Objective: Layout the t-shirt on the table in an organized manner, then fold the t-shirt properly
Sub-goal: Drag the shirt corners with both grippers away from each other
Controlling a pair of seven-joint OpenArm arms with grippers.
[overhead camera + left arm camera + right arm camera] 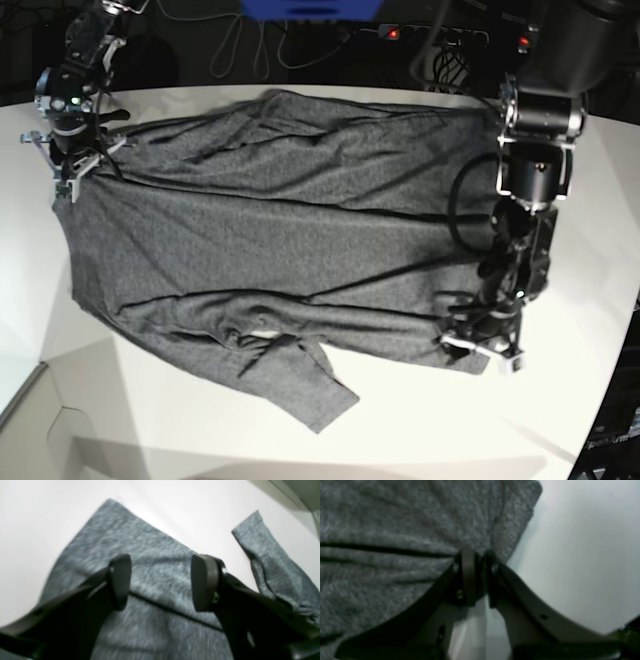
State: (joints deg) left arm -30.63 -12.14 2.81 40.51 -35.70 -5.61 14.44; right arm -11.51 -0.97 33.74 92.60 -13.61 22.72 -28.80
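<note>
Fabric of the t-shirt (290, 240) looks limp and light (grip hems at three and nine o'clock): right gripper (477, 562) pinches its edge, left gripper (160, 582) hangs spread and empty.

Behind the far edge, dark cables (240, 45) are trailing across a shadowed black backdrop where a blue object (310, 8) is showing at the top and small red lights (392, 33) are glowing, while bright overhead light is washing the foreground.
</note>
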